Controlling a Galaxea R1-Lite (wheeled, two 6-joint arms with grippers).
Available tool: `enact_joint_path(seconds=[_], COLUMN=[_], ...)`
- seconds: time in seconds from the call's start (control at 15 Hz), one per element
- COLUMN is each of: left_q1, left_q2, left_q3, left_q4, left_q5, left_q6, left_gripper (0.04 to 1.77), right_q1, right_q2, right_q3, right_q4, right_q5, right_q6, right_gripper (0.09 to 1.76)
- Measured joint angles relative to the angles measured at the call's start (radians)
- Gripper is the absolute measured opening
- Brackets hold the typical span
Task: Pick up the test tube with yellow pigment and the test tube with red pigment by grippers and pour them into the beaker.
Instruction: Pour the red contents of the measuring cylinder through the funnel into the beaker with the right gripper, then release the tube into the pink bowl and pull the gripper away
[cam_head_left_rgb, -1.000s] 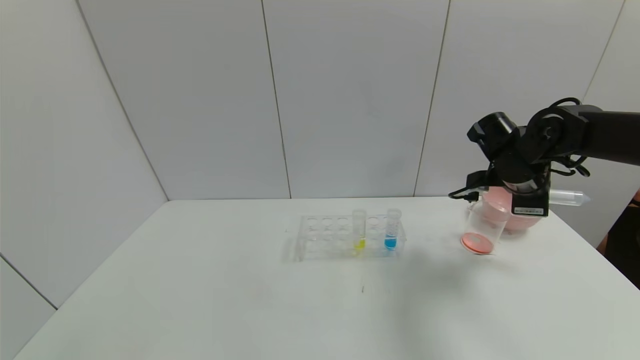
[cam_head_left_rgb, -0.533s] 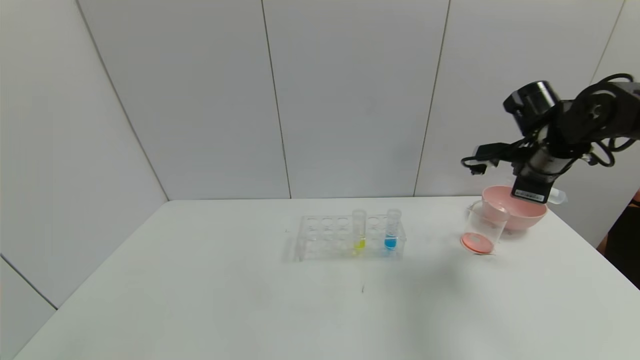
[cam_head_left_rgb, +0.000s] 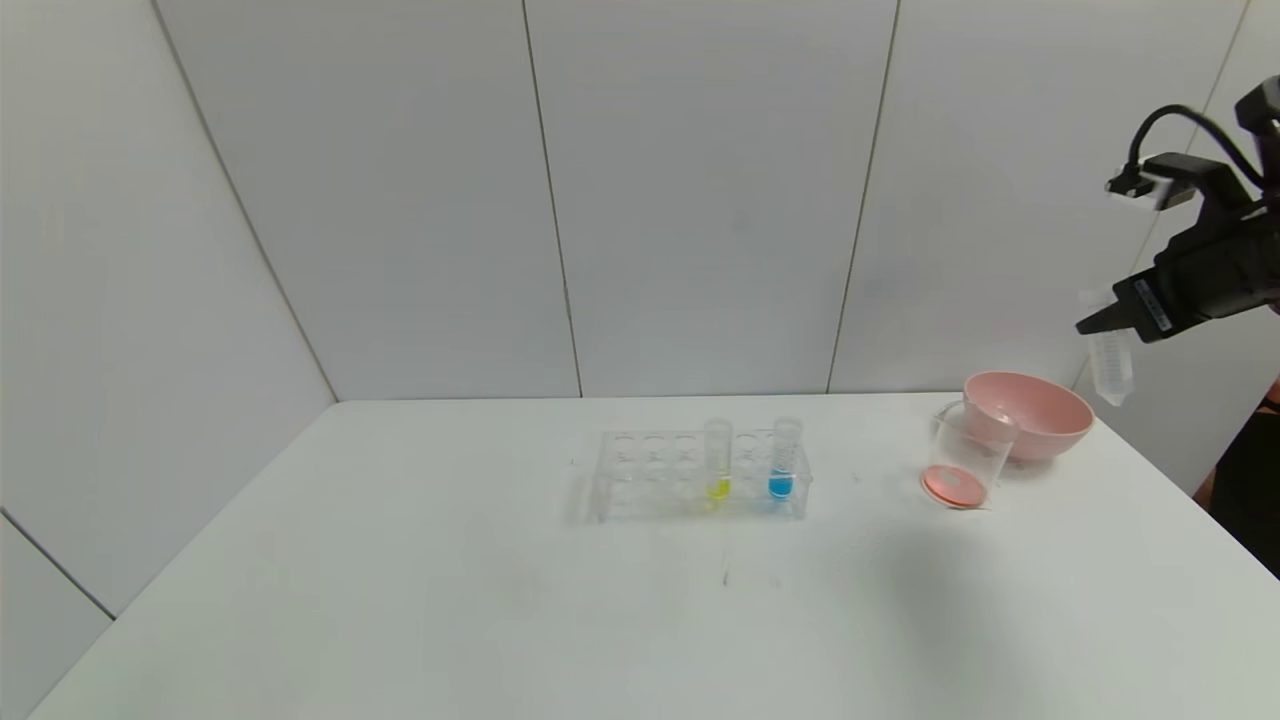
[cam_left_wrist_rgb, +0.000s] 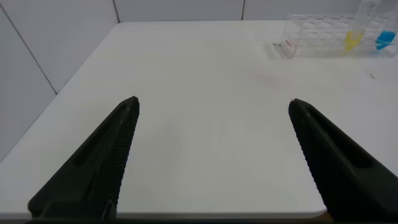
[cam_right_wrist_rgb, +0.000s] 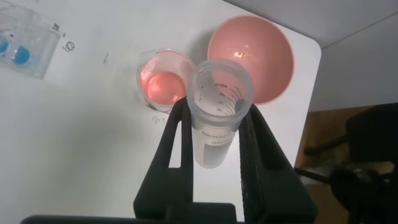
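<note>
Lifting high and swinging away from the beaker (cam_head_left_rgb: 962, 462) — right pincer (cam_head_left_rgb: 1100, 322) clenching the emptied red tube (cam_head_left_rgb: 1108, 360), red now pooling in the beaker on the desk (cam_head_left_rgb: 400, 580) — yellow tube (cam_head_left_rgb: 718, 462) waiting in the rack (cam_head_left_rgb: 640, 470), left pincer (cam_left_wrist_rgb: 211, 118) gaping, idle.

Desk (cam_head_left_rgb: 500, 600): we record a smooth, matt white top, faintly marked in places.

Beaker (cam_head_left_rgb: 962, 462): clear glass by the look, glossy.

Bowl (cam_head_left_rgb: 1040, 412): pink, smooth, looks like plastic with a soft sheen.

Rack (cam_head_left_rgb: 655, 475): clear hard plastic, glossy edges.

Tube with yellow liquid (cam_head_left_rgb: 718, 460) and tube with blue liquid (cam_head_left_rgb: 785, 458): clear, smooth, shiny walls.

Tube held by the right end effector (cam_right_wrist_rgb: 219, 163): translucent, slightly frosted plastic (cam_right_wrist_rgb: 219, 118) with printed grey markings.

Right end effector: matt black plastic fingers, finely ribbed grip faces.

Left end effector (cam_left_wrist_rgb: 211, 158): matt black fingers (cam_left_wrist_rgb: 99, 155), which we note are finely ribbed.

Wall panels (cam_head_left_rgb: 700, 200): flat, matt pale grey.
</note>
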Motion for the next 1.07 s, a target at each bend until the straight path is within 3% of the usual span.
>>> enact_joint_path(seconds=[0.2,0.33,0.73,0.87,1.07], left_q1=[0.0,0.0,0.0,0.0,0.0], left_q2=[0.0,0.0,0.0,0.0,0.0], left_q3=[0.0,0.0,0.0,0.0,0.0], left_q4=[0.0,0.0,0.0,0.0,0.0], left_q5=[0.0,0.0,0.0,0.0,0.0], left_q6=[0.0,0.0,0.0,0.0,0.0], left_gripper=[1.72,1.72,1.72,1.72,1.72], right_q1=[-0.043,-0.052,-0.068,-0.063,-0.056], right_q2=[-0.054,-0.089,-0.108,-0.044,0.089], right_q3=[0.088,0.186,0.592,0.624,0.536], right_q4=[-0.042,-0.178,-0.966,-1.079,-1.123], right_q5=[0.059,0.068,0.041,-0.037,-0.108], right_q6=[0.111,0.196,0.287,0.3,0.356], right_gripper=[0.49,0.49,0.49,0.49,0.49])
